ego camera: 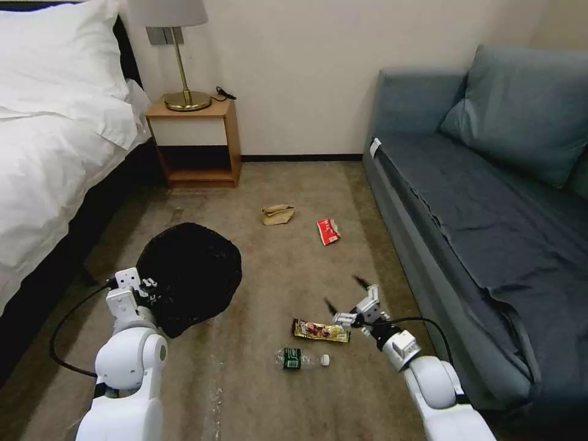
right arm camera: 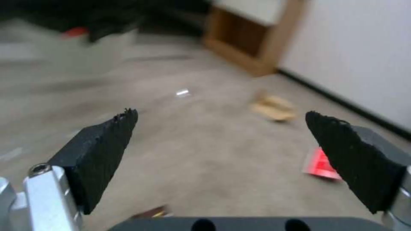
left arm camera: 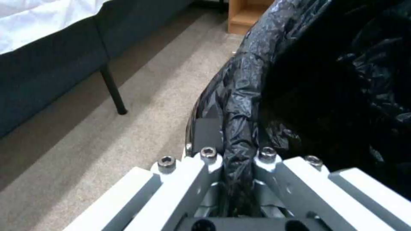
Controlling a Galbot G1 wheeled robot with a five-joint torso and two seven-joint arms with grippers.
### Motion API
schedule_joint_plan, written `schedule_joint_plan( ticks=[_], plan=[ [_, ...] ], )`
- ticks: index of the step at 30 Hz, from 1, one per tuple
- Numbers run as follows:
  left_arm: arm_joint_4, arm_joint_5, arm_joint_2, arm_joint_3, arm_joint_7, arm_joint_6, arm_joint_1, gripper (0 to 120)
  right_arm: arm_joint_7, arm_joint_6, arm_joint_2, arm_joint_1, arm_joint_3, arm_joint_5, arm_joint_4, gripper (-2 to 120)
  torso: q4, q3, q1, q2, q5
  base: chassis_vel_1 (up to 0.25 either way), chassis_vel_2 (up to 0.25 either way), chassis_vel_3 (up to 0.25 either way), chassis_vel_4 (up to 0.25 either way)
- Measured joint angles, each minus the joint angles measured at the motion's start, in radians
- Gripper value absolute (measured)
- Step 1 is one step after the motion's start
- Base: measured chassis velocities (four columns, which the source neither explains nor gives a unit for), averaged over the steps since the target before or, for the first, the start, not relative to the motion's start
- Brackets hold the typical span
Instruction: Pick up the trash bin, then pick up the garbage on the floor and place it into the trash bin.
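Carpet (ego camera: 275, 269); left end effector (left arm camera: 238, 160) pinches trash bin (left arm camera: 325, 96) liner

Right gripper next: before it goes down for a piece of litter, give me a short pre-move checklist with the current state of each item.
1. Left gripper shut on the trash bin rim: ok, bag-covered rim pinched between the fingers.
2. Right gripper open: ok, pads spread wide, nothing between them.
3. Nearest target free: ok, the snack wrapper lies flat on the carpet just beside the right gripper.
4. Bottle, red packet and tan paper on the floor: ok, each lies apart.
5. Bin mouth open to receive: ok, the black bag lines the bin.
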Motion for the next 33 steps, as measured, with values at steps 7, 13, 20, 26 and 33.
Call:
schedule_joint_plan(
  ticks=[7, 13, 20, 26, 33],
  plan=[
    [0.013, 0.027, -0.008, 0.001, 0.001, -0.001, 0.005, 1, -0.152, 0.002, -0.062, 0.132, -0.148, -0.007, -0.154, 100, 0.0004, 0.0, 0.0, 0.0, 0.0001, 0.0, 0.0, 0.0, 0.0],
    [0.041, 0.042, -0.016, 0.002, 0.006, -0.009, 0.004, 1, -0.313, -0.012, -0.081, 0.176, -0.177, -0.027, -0.207, 100, 0.0001, 0.0, 0.0, 0.0, -0.0002, 0.0, 0.0, 0.0, 0.0],
    [0.06, 0.056, -0.026, 0.008, 0.007, -0.014, -0.003, 1, -0.385, -0.006, -0.065, 0.263, -0.259, -0.035, -0.355, 100, 0.0001, 0.0, 0.0, 0.0, -0.0003, 0.0, 0.0, 0.0, 0.0],
    [0.06, 0.067, -0.036, 0.012, 0.008, -0.017, 0.0, 1, -0.421, 0.008, -0.011, 0.318, -0.298, -0.093, -0.465, 100, 0.0002, 0.0, 0.0, 0.0, -0.0001, 0.0, 0.0, 0.0, 0.0],
    [0.047, 0.07, -0.036, 0.008, 0.009, -0.018, 0.011, 1, -0.439, 0.045, 0.04, 0.383, -0.301, -0.168, -0.589, 100, 0.0002, 0.0, 0.0, 0.0, -0.0002, 0.0, 0.0, 0.0, 0.0]
  ],
)
